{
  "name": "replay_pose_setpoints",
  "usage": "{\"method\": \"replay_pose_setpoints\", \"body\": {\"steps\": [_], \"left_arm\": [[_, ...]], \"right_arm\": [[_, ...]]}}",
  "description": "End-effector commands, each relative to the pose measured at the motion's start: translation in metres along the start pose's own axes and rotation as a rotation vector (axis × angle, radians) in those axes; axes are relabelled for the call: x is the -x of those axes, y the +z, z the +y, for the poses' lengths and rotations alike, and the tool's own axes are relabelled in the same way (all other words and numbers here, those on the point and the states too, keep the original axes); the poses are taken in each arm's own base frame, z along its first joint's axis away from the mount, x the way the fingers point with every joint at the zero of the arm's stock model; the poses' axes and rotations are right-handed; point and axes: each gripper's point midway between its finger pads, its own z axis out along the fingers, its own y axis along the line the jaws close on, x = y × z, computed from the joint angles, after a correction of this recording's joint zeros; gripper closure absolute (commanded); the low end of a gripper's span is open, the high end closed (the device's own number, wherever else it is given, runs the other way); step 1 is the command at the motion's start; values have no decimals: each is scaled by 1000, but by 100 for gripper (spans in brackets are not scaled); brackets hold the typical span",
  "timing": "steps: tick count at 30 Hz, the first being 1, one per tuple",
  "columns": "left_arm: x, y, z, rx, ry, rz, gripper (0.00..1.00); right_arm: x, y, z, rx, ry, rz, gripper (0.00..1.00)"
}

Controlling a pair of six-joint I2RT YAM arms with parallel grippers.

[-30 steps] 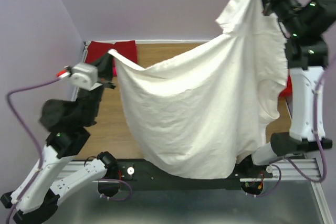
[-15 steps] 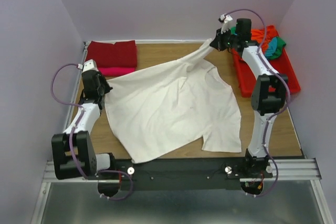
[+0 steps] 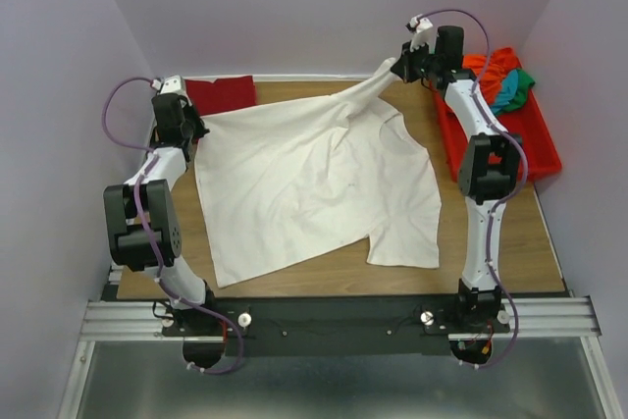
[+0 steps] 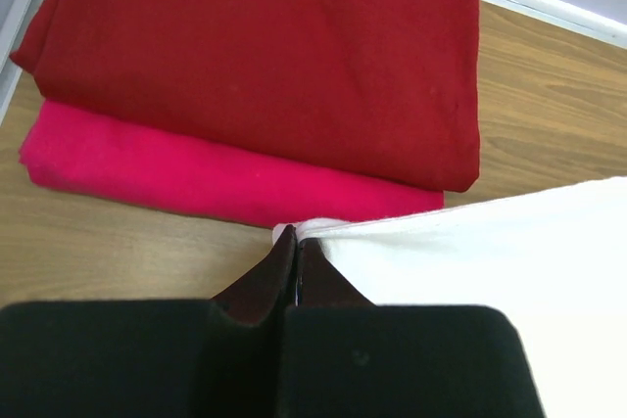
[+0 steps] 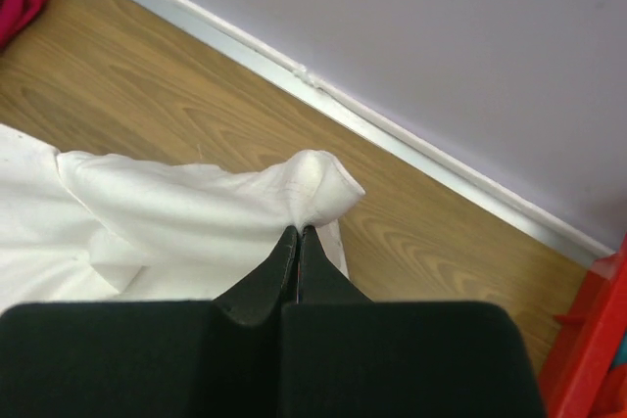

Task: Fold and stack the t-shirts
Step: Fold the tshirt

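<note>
The large cream-white t-shirt [image 3: 314, 179] lies spread over the wooden table, its far corners still raised. At the far left my left gripper [image 3: 196, 128] is shut on the shirt's corner [image 4: 323, 229], just in front of a folded dark red t-shirt [image 4: 265, 56] stacked on a folded bright pink one [image 4: 196, 178]. At the far right my right gripper [image 3: 394, 70] is shut on a bunched bit of the same shirt [image 5: 313, 188], held slightly above the table near the back wall. Orange, teal and green t-shirts [image 3: 505, 80] are heaped in the red tray.
A rigid red plastic tray [image 3: 500, 149] stands along the table's right side, beside my right arm. A white skirting strip [image 5: 411, 139] runs along the back wall. Bare wood [image 3: 324, 277] shows along the near edge.
The shirt hung high in the air between the arms a second ago. Both arms have carried it down and to the back of the table, where it now lies mostly flat.
</note>
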Motion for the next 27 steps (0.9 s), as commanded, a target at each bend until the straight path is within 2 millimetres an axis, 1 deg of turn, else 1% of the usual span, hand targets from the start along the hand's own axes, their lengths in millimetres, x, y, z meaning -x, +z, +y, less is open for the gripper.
{"method": "replay_pose_setpoints", "body": {"steps": [1, 2, 3, 4, 6, 7, 8, 10, 11, 12, 14, 15, 17, 18, 20, 21, 22, 23, 24, 25, 26, 27], "left_arm": [[29, -6, -6, -40, 75, -67, 100], [34, -8, -7, -41, 82, -80, 100], [44, -15, -10, -46, 93, -107, 100], [50, -18, -9, -35, 107, -125, 100], [60, -26, -7, -12, 114, -156, 100], [70, -34, -8, -5, 119, -186, 100], [72, -38, -7, 6, 122, -196, 100], [81, -48, -8, 7, 131, -224, 100], [80, -50, -8, 9, 135, -221, 100], [84, -54, -10, 4, 141, -234, 100], [87, -59, -11, 3, 143, -240, 100], [94, -66, -15, -6, 145, -255, 100], [104, -78, -21, -27, 151, -282, 100], [119, -93, -27, -39, 159, -327, 100], [137, -114, -35, -56, 164, -379, 100], [155, -137, -42, -69, 169, -439, 100], [165, -151, -48, -81, 175, -476, 100], [175, -167, -53, -96, 180, -512, 100], [187, -184, -59, -113, 183, -558, 100], [205, -218, -69, -137, 187, -640, 100], [222, -257, -80, -172, 197, -731, 100], [229, -278, -87, -194, 204, -779, 100]], "right_arm": [[48, -17, 4, -4, -43, -92, 99], [52, -20, 8, 9, -48, -99, 99], [57, -23, 10, 13, -54, -107, 99], [66, -30, 13, 17, -60, -124, 99], [78, -36, 21, 41, -69, -145, 99], [80, -39, 22, 44, -68, -148, 99], [91, -47, 28, 53, -76, -168, 99], [101, -56, 31, 53, -84, -183, 99], [109, -65, 36, 52, -95, -196, 99], [113, -71, 38, 48, -100, -202, 99], [122, -81, 41, 38, -109, -215, 99], [137, -95, 47, 28, -122, -238, 99], [153, -114, 53, 11, -173, -266, 99], [170, -135, 60, -6, -205, -297, 99], [191, -160, 69, -30, -271, -335, 99], [197, -171, 71, -46, -293, -347, 99], [221, -201, 84, -65, -340, -396, 99], [226, -213, 89, -74, -373, -398, 99], [239, -230, 95, -91, -395, -416, 99], [265, -261, 107, -117, -432, -469, 99], [279, -283, 114, -143, -467, -495, 99], [284, -294, 118, -159, -481, -506, 99]]}}
